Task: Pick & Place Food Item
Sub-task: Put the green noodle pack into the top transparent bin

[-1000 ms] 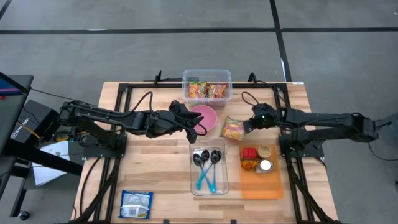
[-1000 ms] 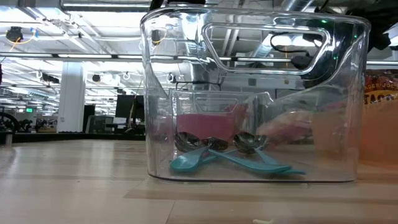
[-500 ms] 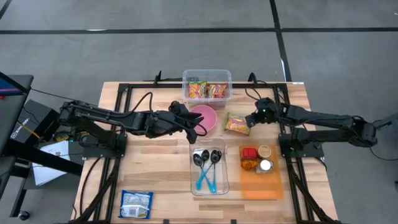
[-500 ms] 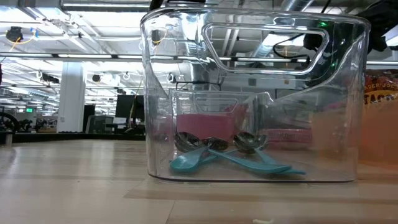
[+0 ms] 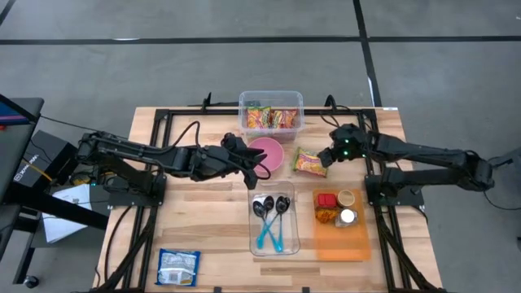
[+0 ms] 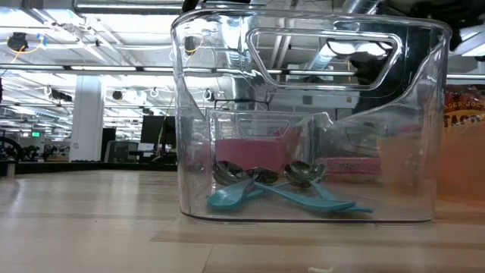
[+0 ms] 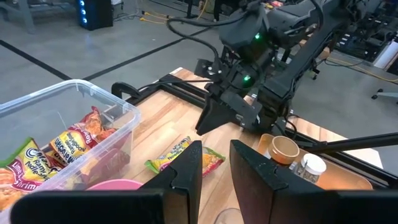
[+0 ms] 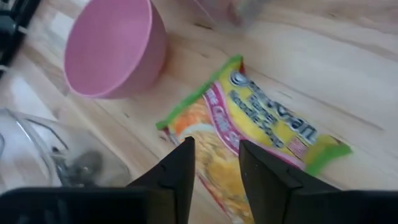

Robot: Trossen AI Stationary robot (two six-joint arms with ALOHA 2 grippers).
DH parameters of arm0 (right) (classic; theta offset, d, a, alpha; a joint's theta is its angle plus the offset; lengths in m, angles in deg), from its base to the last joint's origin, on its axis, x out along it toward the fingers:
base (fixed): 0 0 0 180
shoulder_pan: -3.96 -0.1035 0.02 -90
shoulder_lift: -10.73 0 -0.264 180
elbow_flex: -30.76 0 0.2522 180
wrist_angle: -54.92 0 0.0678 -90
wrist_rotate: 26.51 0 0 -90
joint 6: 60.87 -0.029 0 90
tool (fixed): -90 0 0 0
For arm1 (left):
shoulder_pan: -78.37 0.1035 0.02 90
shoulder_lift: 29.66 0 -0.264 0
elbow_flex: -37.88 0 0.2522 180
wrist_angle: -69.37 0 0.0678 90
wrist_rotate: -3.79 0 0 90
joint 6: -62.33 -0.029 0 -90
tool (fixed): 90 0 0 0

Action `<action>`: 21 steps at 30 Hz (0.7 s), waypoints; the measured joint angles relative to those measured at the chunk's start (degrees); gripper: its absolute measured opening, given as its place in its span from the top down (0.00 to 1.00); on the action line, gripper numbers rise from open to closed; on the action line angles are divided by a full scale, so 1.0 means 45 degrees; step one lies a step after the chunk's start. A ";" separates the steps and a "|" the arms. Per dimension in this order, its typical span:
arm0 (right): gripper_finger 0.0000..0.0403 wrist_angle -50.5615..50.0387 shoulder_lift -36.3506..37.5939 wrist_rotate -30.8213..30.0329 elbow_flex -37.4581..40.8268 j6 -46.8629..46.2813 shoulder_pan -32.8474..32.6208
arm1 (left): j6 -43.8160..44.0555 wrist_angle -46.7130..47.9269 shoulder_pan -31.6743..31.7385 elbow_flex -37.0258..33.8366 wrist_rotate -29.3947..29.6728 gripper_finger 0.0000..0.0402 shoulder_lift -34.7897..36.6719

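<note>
Wooden table [image 5: 203, 220]: left gripper [image 5: 262, 169] over pink bowl [image 5: 267, 152], fingers narrow, empty. Noodle packet [image 5: 308, 162] flat on the wood, right of bowl, just beyond parted fingers [image 8: 180, 171] of right gripper [image 5: 327, 156], not held.

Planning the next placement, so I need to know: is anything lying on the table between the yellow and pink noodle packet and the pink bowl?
Nothing visible does. The yellow and pink noodle packet lies flat on bare wood beside the pink bowl.
</note>
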State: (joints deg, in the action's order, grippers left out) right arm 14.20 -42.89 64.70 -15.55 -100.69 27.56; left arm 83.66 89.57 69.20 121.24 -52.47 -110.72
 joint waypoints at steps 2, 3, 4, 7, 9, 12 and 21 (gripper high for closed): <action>0.73 0.0034 -0.0724 -0.0293 -0.0507 -0.0437 -0.0350 | -0.0009 0.0013 0.0015 0.0000 0.0005 0.81 0.0000; 0.73 -0.0062 -0.1121 -0.0370 -0.0729 -0.0649 -0.0503 | -0.0012 0.0039 0.0044 0.0000 0.0006 0.81 0.0000; 0.74 -0.0264 -0.1549 -0.0525 -0.0977 -0.0842 -0.0648 | -0.0012 0.0050 0.0049 0.0000 0.0010 0.81 0.0000; 0.74 -0.0846 -0.2908 -0.0992 -0.1702 -0.1359 -0.1020 | -0.0053 0.0046 0.0049 0.0000 0.0024 0.81 0.0000; 0.74 -0.1285 -0.3776 -0.1303 -0.2099 -0.1647 -0.1163 | -0.0061 0.0051 0.0049 0.0000 0.0029 0.81 0.0000; 0.74 -0.1614 -0.4909 -0.1296 -0.2479 -0.1833 -0.1153 | -0.0065 0.0109 -0.0023 0.0000 0.0031 0.81 0.0000; 0.74 -0.1897 -0.6465 -0.1288 -0.2669 -0.2165 -0.1336 | -0.0061 0.0533 -0.0498 0.0000 0.0024 0.81 0.0000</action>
State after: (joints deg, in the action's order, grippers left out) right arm 5.66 -71.98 58.91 -27.56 -110.43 21.55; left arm 83.39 91.98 66.96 121.24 -52.36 -110.72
